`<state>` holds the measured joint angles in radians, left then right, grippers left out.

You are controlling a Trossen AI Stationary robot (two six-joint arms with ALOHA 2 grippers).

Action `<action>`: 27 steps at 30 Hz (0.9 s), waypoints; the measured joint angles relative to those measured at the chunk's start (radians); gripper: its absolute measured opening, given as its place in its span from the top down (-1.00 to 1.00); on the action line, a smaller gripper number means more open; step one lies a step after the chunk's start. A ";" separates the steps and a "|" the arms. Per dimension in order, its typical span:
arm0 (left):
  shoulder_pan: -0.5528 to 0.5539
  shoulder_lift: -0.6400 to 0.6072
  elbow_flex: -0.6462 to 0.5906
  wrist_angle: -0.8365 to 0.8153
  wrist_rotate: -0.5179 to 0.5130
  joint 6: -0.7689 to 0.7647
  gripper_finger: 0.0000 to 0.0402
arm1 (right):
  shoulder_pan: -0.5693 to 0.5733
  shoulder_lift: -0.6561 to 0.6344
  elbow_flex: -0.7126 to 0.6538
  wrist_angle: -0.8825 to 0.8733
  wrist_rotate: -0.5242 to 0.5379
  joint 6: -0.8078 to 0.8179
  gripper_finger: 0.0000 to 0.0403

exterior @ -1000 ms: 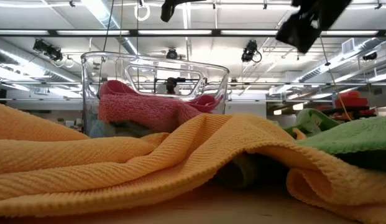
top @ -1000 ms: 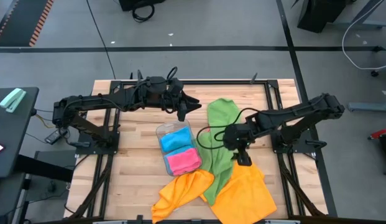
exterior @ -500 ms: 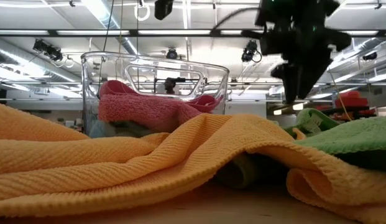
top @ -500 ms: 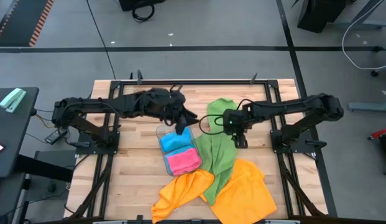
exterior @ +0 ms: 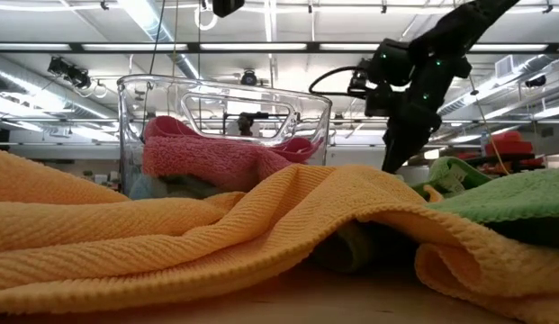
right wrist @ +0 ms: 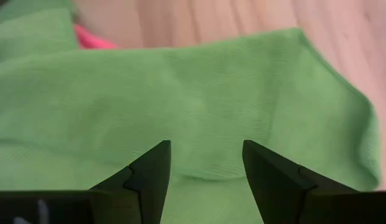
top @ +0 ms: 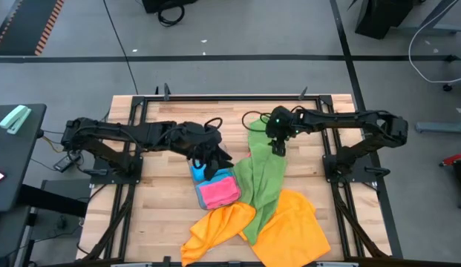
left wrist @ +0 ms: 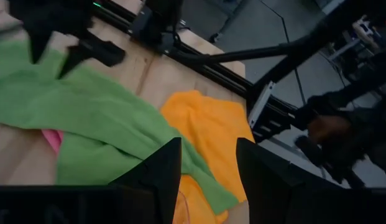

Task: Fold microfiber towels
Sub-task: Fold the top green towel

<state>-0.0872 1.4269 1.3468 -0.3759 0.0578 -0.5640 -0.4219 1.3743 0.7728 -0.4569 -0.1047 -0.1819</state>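
A: Nearest the desk's (top: 159, 215) front edge?

B: Two orange cloths, well on the near side of both sets of jaws. Crumpled orange towel (top: 219, 226) below the left jaws, flatter orange towel (top: 293, 230) below the right jaws, the green one's near end lying partly over the orange

A: Next back?

B: Pink towel (top: 219, 191), folded, inside the clear tray (exterior: 126, 135), just on the near side of the left jaws. Beside it a sliver of blue towel (top: 197, 172) in the same tray, mostly hidden under the left jaws

A: And the left jaws themselves?

B: Hanging over the tray's far half, above the blue cloth. Spread apart, nothing pinched between the fingers (left wrist: 156, 171); only green and orange cloth farther off showing through the gap

A: The green one?

B: Green towel (top: 263, 178), stretched as a long strip from between the orange cloths back to directly under the right jaws, passing just to the right of the tray and the left jaws

A: Right jaws?

B: Farthest back, pointing down over the far end of the green strip. Spread as well, fingers (right wrist: 149, 168) wide with green cloth filling the space beyond them. Nothing gripped. Not touching the cloth, just above it
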 joint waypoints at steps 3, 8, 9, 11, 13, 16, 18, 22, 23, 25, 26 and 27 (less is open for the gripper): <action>-0.008 0.000 0.000 0.003 0.001 0.022 0.19 | -0.054 0.000 0.000 -0.007 -0.004 0.012 -0.03; 0.008 0.000 0.000 0.003 -0.002 0.034 0.19 | -0.156 0.034 -0.001 0.006 -0.064 0.041 0.00; 0.011 0.000 0.000 0.004 -0.002 0.034 0.19 | -0.170 0.052 -0.001 0.017 -0.077 0.043 0.01; 0.016 0.000 0.000 0.004 -0.001 0.034 0.19 | -0.193 0.092 0.000 0.034 -0.099 0.053 0.04; 0.020 0.000 0.000 0.003 -0.001 0.035 0.19 | -0.209 0.138 0.009 0.037 -0.123 0.059 0.07; 0.024 0.000 0.000 0.004 -0.001 0.037 0.19 | -0.212 0.198 0.040 0.037 -0.139 0.060 0.09; 0.024 0.000 0.000 0.004 -0.001 0.037 0.19 | -0.212 0.234 0.068 0.038 -0.140 0.058 0.10; 0.023 0.000 0.000 0.000 -0.001 0.037 0.19 | -0.219 0.281 0.125 0.038 -0.131 0.040 0.13; 0.023 0.000 0.000 -0.002 -0.001 0.037 0.19 | -0.222 0.293 0.137 0.031 -0.132 0.035 0.15; 0.023 0.000 0.000 -0.003 -0.001 0.037 0.19 | -0.227 0.319 0.151 0.006 -0.134 0.026 0.20; 0.023 0.000 0.000 -0.003 0.000 0.037 0.19 | -0.227 0.331 0.153 0.001 -0.134 0.025 0.24; 0.023 0.000 0.000 -0.004 0.000 0.037 0.19 | -0.227 0.340 0.153 -0.003 -0.134 0.025 0.28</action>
<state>-0.0639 1.4269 1.3468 -0.3795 0.0574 -0.5274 -0.6487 1.7147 0.9257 -0.4600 -0.2386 -0.1570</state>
